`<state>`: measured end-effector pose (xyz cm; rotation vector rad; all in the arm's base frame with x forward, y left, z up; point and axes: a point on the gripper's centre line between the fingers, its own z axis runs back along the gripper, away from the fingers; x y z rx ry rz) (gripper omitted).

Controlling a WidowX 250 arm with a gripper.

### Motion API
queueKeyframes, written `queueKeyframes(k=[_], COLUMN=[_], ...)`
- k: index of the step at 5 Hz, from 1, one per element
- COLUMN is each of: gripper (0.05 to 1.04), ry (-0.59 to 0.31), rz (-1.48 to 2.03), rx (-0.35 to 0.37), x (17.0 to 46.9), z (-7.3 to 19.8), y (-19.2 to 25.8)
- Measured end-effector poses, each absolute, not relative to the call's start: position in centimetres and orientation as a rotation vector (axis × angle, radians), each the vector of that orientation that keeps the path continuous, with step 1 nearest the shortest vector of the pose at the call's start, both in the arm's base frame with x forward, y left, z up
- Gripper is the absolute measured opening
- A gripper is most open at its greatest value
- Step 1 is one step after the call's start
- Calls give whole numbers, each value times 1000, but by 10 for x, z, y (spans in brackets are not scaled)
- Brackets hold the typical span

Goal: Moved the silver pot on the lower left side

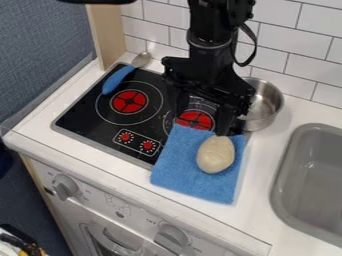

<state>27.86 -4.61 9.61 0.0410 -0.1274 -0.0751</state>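
Silver pot (267, 106) at the far right, just by the stove's (81, 116) far right side and close to the tiled wall (287, 50), upright, mouth up. Beside the pot, on the left, gripper (203, 121), fingers (226, 119) spread wide, with no hold on anything. Contact with the pot impossible to tell. Likely step in hand: lining up for a grip on the rim. With a pinch too far left, likely to close on air over the right burner (195, 120); with a clumsy approach, likely to nudge the pot into the tiles. Smooth, rounded metal, so apt to swing or tilt from a one-sided hold.

Near the gripper, blue cloth (180, 167) with a pale lump (215, 155) on top, both at risk of a shove or snag from a low fingertip, or from a pot carried too low toward the near left. At the far left, blue-handled spoon (119, 80), easily knocked by a wide swing. At the near left, danger of a tip over the counter's (47, 135) edge, from a set-down too far out.

As for containers: in the pot, shiny inner wall in sight, part hidden behind the gripper; full contents impossible to tell. At the near right, grey sink (314, 170), cut off by the view's edge; inside, smooth grey basin.
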Motion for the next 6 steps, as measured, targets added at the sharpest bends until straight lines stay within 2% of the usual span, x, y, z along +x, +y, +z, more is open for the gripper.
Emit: queueKeyframes(k=[1,2,3,4,5,6], gripper=[1001,1001,1001,1001,1001,1001], ry=[-103,-129,-155,-180,-139,-133], rz=[-75,-71,-72,-28,38,71], rx=[45,48,74,62,22,-25], x=[278,298,336,372,395,407], z=[89,89,92,85,61,52], y=[-46,-49,-57,-68,-80,-93])
